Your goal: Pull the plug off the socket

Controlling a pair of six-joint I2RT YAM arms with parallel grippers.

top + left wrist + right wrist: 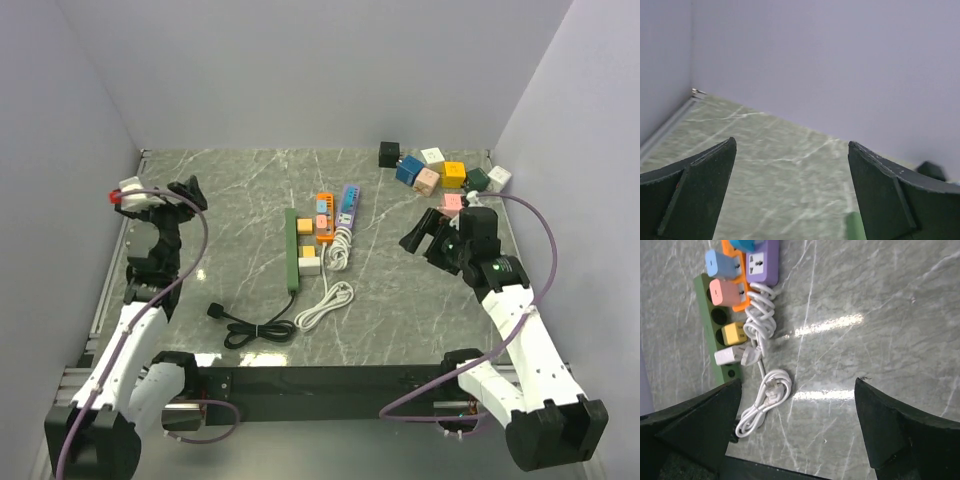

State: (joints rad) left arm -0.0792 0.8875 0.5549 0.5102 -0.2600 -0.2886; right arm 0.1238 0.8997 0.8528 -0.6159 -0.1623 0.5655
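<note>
Progress nil: white plug sits seated in the green power strip, ahead and left of my right gripper and well apart, both it and my left gripper spread wide, holding nothing; approach and pull remain.

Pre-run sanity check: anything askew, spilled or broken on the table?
Nothing broken or spilled. Only untidy: the white cord lies in loose loops beside the green strip, and coloured cubes are clustered in the far right corner.

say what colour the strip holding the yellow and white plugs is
The power strip is dark green, clearest in the right wrist view.
</note>
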